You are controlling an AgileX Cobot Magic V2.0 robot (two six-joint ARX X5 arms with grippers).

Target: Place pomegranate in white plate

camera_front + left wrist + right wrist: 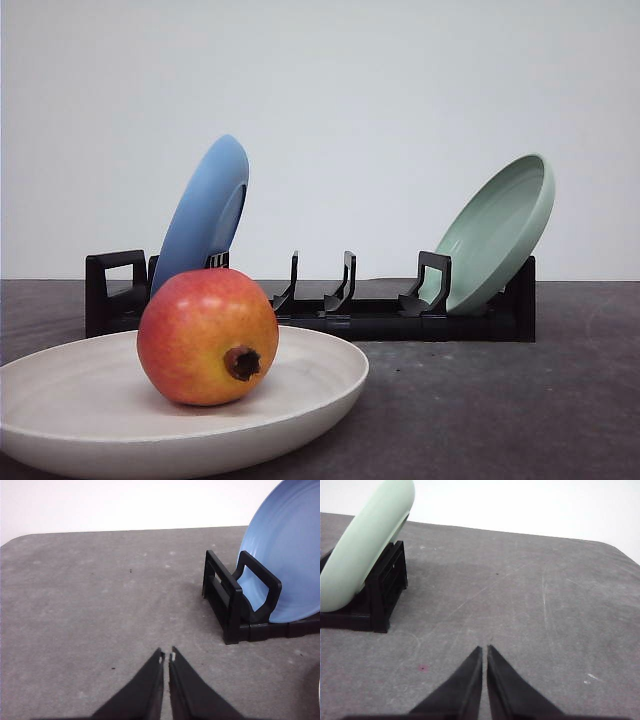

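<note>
Grey table, two things sitting on it
The table (560, 400) is carrying the white plate (90, 420) in front and a black dish rack (380, 320) behind.

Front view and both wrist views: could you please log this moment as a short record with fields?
pomegranate: resting inside the white plate, calyx facing the camera
rack: black, behind the white plate
blue plate: leaning at the rack's left end
green plate: leaning at the rack's right end
left gripper: jaws shut, holding nothing, over bare table
right gripper: jaws shut, holding nothing, over bare table
task state: fruit already in plate
</note>
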